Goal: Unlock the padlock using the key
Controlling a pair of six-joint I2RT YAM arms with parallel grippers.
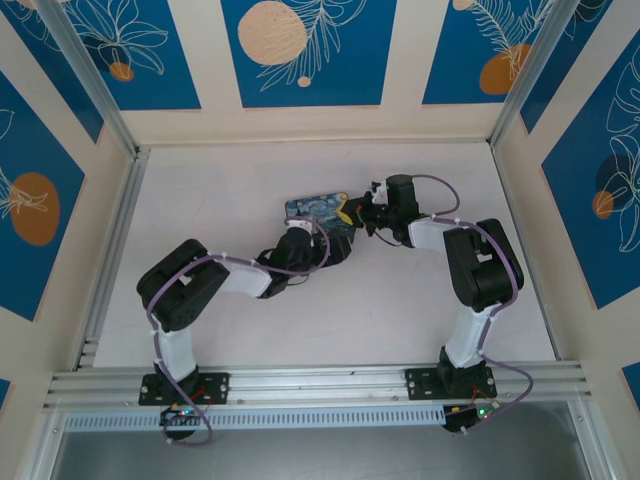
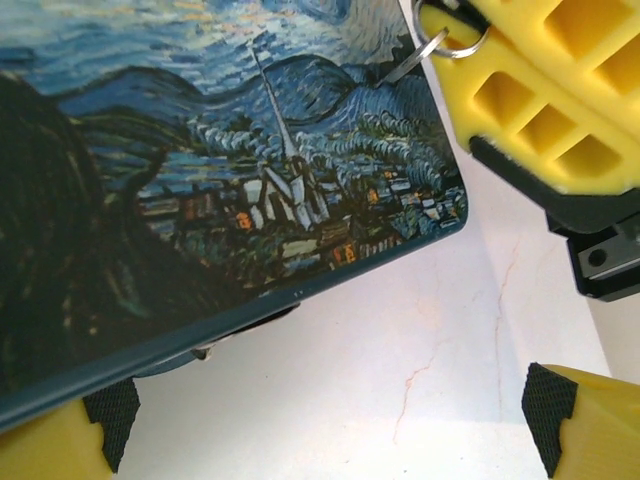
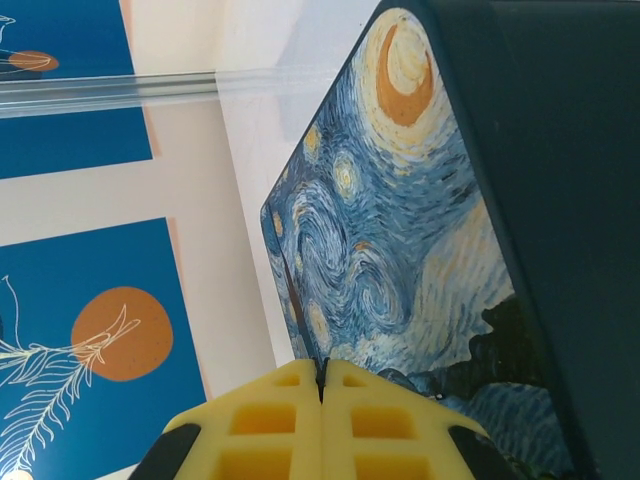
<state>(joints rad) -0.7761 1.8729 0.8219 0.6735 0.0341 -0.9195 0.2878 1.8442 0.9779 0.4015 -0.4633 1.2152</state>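
Left gripper (image 2: 330, 420): fingers spread wide, empty, low over the white table (image 2: 400, 340). Just beyond lies the painted tin (image 2: 230, 180). At its far edge, the right gripper (image 3: 322, 388) fingers pinch the key (image 2: 403, 69), a thin grey sliver on a wire ring.

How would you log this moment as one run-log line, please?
left jaws: open by painted tin | right jaws: shut on key, its tip at tin's edge
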